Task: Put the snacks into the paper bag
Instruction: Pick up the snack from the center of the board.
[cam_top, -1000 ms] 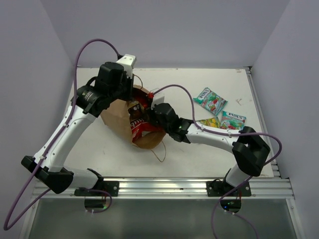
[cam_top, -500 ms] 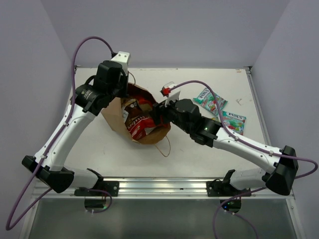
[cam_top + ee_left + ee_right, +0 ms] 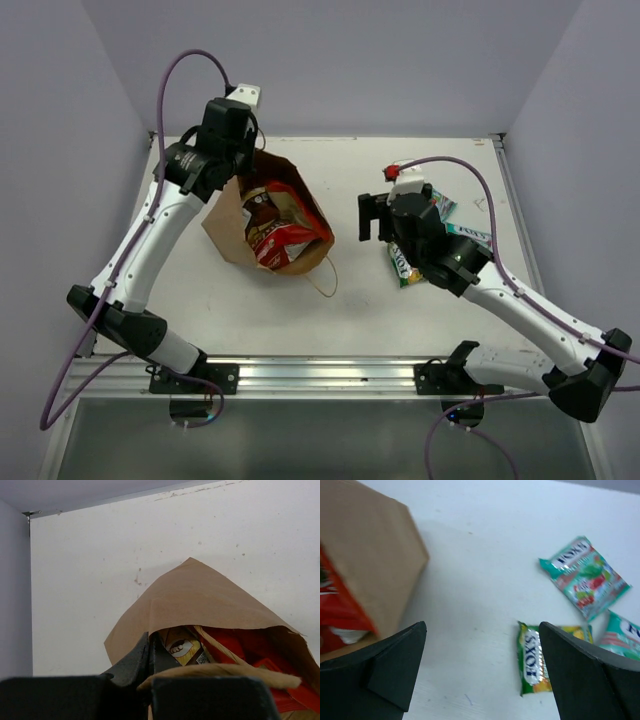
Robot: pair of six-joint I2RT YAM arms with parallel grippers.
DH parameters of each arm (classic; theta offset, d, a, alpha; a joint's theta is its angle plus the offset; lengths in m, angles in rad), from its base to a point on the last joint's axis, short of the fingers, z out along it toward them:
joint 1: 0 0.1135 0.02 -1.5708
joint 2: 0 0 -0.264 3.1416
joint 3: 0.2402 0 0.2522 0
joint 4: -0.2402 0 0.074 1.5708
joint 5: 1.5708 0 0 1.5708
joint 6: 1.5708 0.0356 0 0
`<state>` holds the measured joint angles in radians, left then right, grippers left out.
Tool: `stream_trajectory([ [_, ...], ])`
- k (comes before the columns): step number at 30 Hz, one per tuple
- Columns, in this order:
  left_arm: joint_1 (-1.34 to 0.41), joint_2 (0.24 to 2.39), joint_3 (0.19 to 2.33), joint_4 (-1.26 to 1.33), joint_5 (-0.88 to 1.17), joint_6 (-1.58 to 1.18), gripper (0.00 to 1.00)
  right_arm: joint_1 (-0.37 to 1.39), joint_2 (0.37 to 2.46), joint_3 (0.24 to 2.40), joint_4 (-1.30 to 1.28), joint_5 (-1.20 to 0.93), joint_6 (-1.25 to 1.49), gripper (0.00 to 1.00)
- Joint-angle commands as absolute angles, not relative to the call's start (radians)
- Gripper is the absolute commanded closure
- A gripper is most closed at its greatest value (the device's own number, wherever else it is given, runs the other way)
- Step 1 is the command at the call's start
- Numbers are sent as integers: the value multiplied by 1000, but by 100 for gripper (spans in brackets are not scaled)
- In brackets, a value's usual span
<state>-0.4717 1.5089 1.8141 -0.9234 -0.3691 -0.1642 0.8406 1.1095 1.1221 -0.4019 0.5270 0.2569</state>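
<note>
White worktop (image 3: 330,170), lilac walls on three sides. The brown kraft paper bag (image 3: 225,230) lies far-left, its mouth open toward the right, with red and white-brown crinkly packets (image 3: 272,238) inside. The left fingers (image 3: 150,652) are clamped on the bag's upper rim, lifting the mouth. The right fingers (image 3: 395,665) are spread wide and empty above bare worktop, between the bag and the loose snacks. Three remain on the right: a green-yellow candy packet (image 3: 535,657), nearest, and two teal packets (image 3: 582,577) beyond. Recommended: descend squarely on the green-yellow packet, pinch across its crimped edge, and hold the bag mouth up.
</note>
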Motion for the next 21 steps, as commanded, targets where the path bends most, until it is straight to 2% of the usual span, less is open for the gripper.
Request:
stream_trajectory([
  [1,-460,1549,1907,-951,-419,-137,100,750,1103,1031,-549,588,359,1],
  [11,-456,1551,1947,-1005,-525,-173,100,726,1244,833,-561,606,457,2],
  [18,-456,1479,1875,-1000,-459,-181,100,726,1445,838,-534,629,460,3],
  [21,-456,1451,1850,-1005,-427,-179,100,730,1553,905,-599,653,475,3],
])
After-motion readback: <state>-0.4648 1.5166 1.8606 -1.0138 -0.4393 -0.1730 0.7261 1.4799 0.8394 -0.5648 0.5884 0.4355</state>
